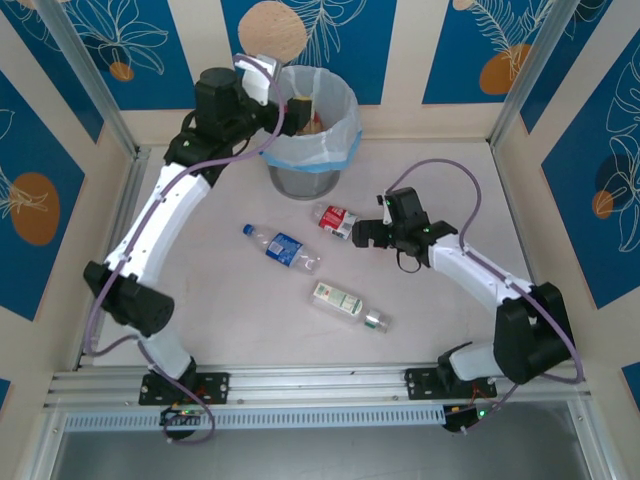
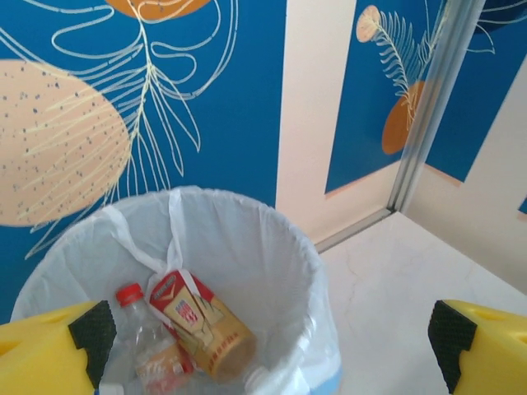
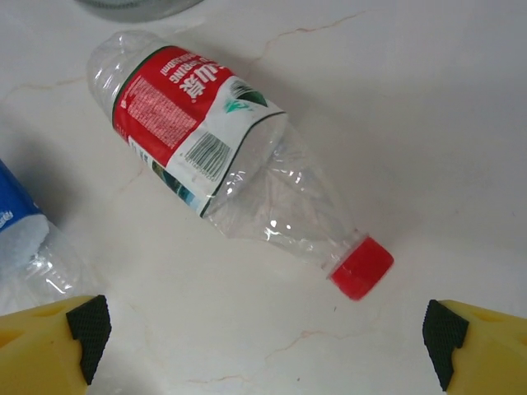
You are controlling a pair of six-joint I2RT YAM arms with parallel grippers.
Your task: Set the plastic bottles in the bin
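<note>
The bin (image 1: 335, 150) stands at the back of the table, grey with a white bag and a light-blue band. My left gripper (image 1: 299, 110) hangs open over its mouth with nothing between its fingers. In the left wrist view the left gripper (image 2: 268, 350) looks down into the bin (image 2: 272, 271), where a gold-red bottle (image 2: 198, 325) and a red-capped bottle (image 2: 148, 350) lie. On the table lie a red-label bottle (image 1: 336, 220), a blue-label bottle (image 1: 283, 247) and a green-white bottle (image 1: 345, 303). My right gripper (image 1: 363, 236) is open just right of the red-label bottle (image 3: 189, 123), near its red cap (image 3: 361, 267), not touching it.
The blue-label bottle (image 3: 20, 239) shows at the left edge of the right wrist view, close to the red-label one. The bin's base (image 3: 140, 6) is just beyond them. Blue patterned walls and metal frame posts (image 1: 525, 70) enclose the table.
</note>
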